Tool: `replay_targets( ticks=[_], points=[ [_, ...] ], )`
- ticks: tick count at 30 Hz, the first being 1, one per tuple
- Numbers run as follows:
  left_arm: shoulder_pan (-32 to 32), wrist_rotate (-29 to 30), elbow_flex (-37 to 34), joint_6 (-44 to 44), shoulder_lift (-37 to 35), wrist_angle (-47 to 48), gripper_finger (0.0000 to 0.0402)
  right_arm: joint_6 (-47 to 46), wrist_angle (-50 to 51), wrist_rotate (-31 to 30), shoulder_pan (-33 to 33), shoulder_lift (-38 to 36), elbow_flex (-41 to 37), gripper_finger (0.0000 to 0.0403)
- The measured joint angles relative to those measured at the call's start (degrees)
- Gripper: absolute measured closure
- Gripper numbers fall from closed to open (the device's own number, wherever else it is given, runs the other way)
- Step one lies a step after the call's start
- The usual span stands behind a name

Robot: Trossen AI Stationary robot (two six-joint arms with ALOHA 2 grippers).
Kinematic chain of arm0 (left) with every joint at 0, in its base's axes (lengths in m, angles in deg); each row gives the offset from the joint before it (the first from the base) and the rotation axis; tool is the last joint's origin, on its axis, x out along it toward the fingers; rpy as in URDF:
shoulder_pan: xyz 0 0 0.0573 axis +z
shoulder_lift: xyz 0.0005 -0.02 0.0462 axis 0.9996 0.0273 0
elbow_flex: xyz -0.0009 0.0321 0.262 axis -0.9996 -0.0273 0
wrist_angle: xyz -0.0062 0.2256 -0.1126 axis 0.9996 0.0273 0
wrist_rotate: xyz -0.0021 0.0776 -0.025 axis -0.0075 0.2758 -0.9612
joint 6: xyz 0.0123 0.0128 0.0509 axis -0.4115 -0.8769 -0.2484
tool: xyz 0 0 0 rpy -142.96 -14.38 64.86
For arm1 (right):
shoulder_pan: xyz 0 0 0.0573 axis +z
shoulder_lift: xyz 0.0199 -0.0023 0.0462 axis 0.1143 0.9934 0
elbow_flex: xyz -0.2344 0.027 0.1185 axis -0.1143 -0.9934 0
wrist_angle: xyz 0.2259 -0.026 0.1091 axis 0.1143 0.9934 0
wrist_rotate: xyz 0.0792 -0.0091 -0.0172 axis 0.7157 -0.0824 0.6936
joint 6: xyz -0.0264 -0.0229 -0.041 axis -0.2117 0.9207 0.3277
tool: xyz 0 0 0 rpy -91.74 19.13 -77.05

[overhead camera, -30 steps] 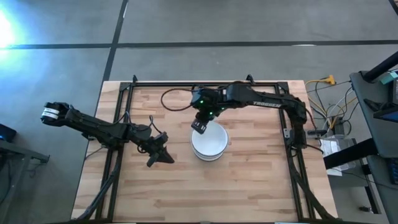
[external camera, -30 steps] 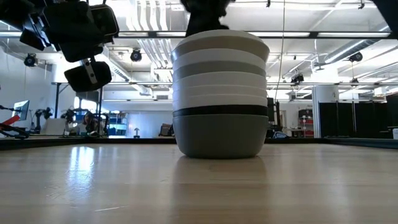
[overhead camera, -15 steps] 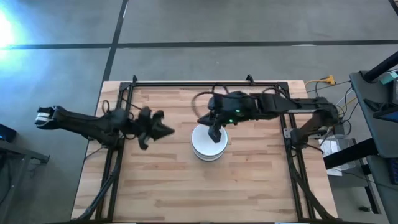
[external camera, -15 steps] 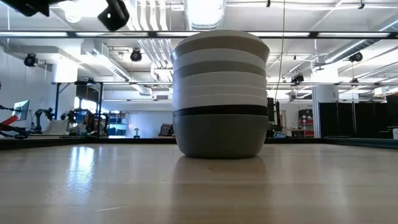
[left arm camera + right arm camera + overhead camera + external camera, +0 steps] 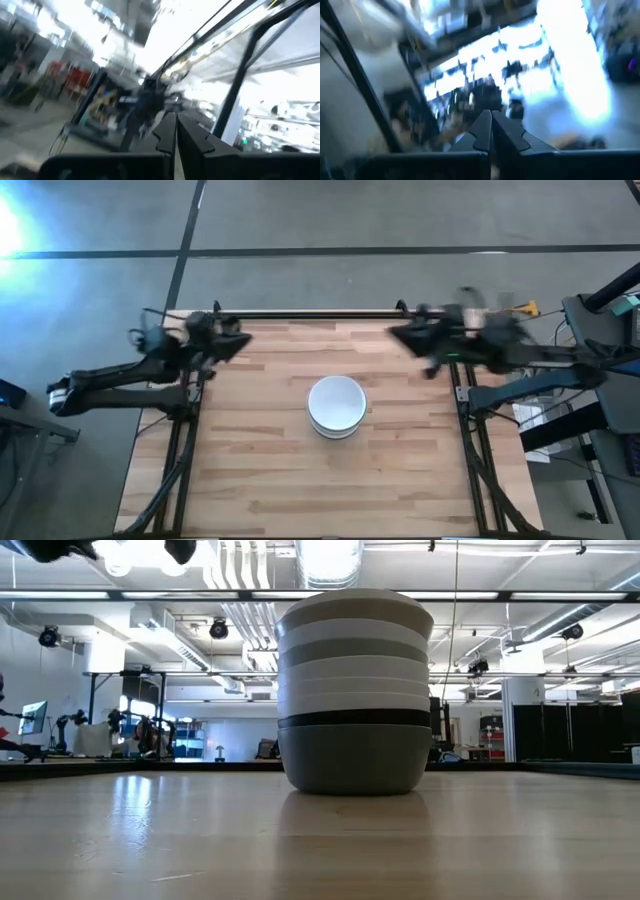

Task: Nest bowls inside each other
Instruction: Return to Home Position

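The bowls stand nested in one stack (image 5: 336, 406) at the middle of the wooden table, bottom bowl on the tabletop. In the low view the stack (image 5: 354, 690) shows a dark grey bowl at the bottom, a black rim above it, then white and grey-beige rims. My left gripper (image 5: 238, 340) is shut and empty, raised near the table's far left corner; it also shows in its wrist view (image 5: 176, 131). My right gripper (image 5: 397, 335) is shut and empty, raised near the far right corner, and shows in its wrist view (image 5: 490, 129).
A dark metal frame (image 5: 300, 313) runs along the table's far edge and down both sides (image 5: 183, 440). Cables and equipment (image 5: 535, 395) lie beyond the table's right edge. Bare wood (image 5: 330, 490) surrounds the stack.
My right gripper has left the top of the stack and swung away toward the far right corner, rising. My left gripper has gone from beside the stack's left toward the far left corner, rising. The stack has stayed put.
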Motion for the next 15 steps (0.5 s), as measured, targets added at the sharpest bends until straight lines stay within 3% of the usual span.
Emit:
replay_targets(
  ticks=[3,11,14,15],
  points=[
    [0.79,1.13,-1.85,-0.41,-7.47,2.61,0.0402,2.32,-1.70,-4.34,0.09,-11.73,-5.49,0.0394],
    [1.13,16.63,-2.81,-7.75,-32.25,24.90,0.0402,5.75,-2.49,-11.52,0.04,-38.23,-16.48,0.0394],
    [1.11,19.33,-2.47,-8.89,-40.39,26.94,0.0402,7.07,-3.38,-12.78,0.01,-44.69,-19.23,0.0394],
    [1.16,20.00,-1.86,-9.71,-40.16,25.20,0.0402,7.85,-4.01,-13.14,0.04,-46.50,-20.25,0.0394]
  ],
)
